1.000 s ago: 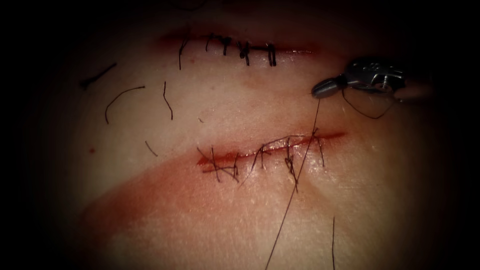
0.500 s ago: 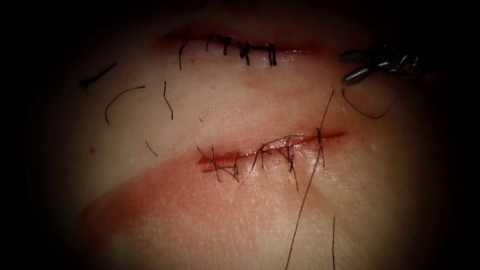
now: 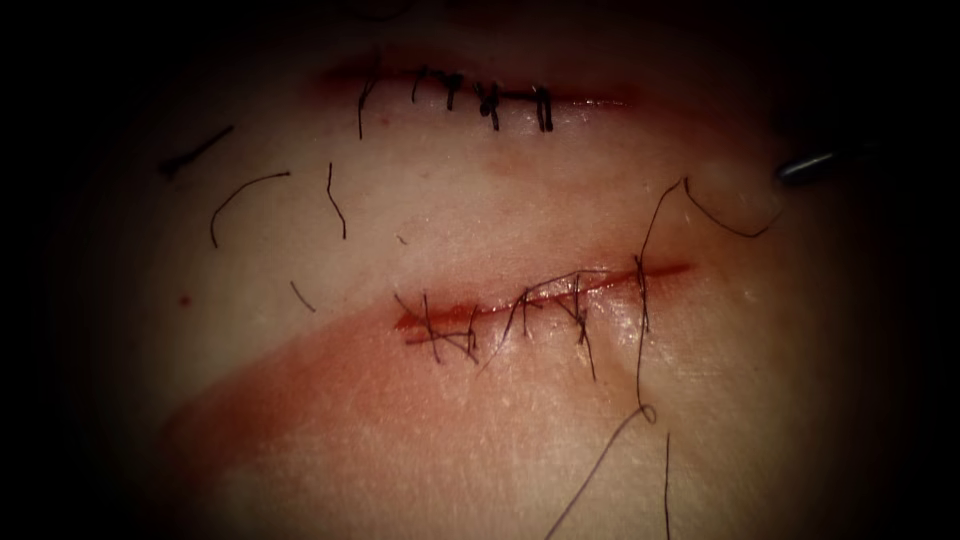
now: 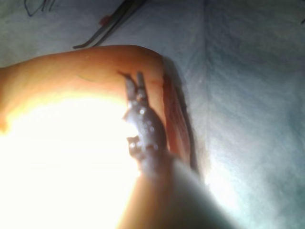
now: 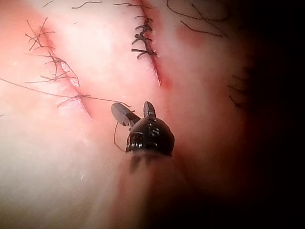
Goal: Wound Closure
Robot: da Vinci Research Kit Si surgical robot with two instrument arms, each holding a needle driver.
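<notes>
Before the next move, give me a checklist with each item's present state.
1. Right claw free: ok. It is open, holds nothing, and sits right of the cut.
2. Left claw free: not ok. It holds the thread's lower end, over the tissue.
3. Thread slack: ok. It lies loose across the cut's right end, its lower end held by the left claw, with a small loop below the cut.
4. Needle located: cannot tell.
5. Cut fully stitched: not ok. A red stretch runs on right of the last stitch.
</notes>
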